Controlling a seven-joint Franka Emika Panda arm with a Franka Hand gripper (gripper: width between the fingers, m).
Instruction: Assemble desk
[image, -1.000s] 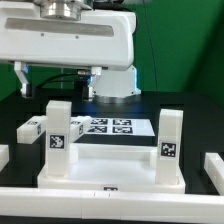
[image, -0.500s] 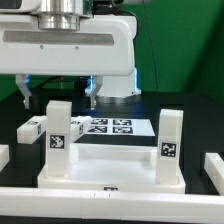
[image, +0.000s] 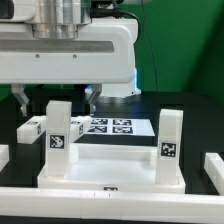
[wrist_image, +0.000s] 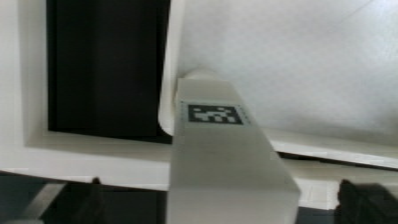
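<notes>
Claw (image: 56, 99) spread wide, pinching nothing, one finger on each side of the top of the left upright leg (image: 58, 130), clear of it. At nine o'clock of that leg, a loose leg (image: 32, 127) lying flat. Underneath, tabletop (image: 110, 178), rim up. At its twelve o'clock, the marker board (image: 105, 127). At its four o'clock corner, right upright leg (image: 170, 135).

The hand (image: 57, 105) is a broad, glossy white block with rounded edges and a soft sheen along its front face. A ribbed grey metal collar (image: 60, 12) sits on top. Two slim grey fingers (image: 22, 100) project from its underside. Behind is a smooth white arm segment (image: 118, 80).
</notes>
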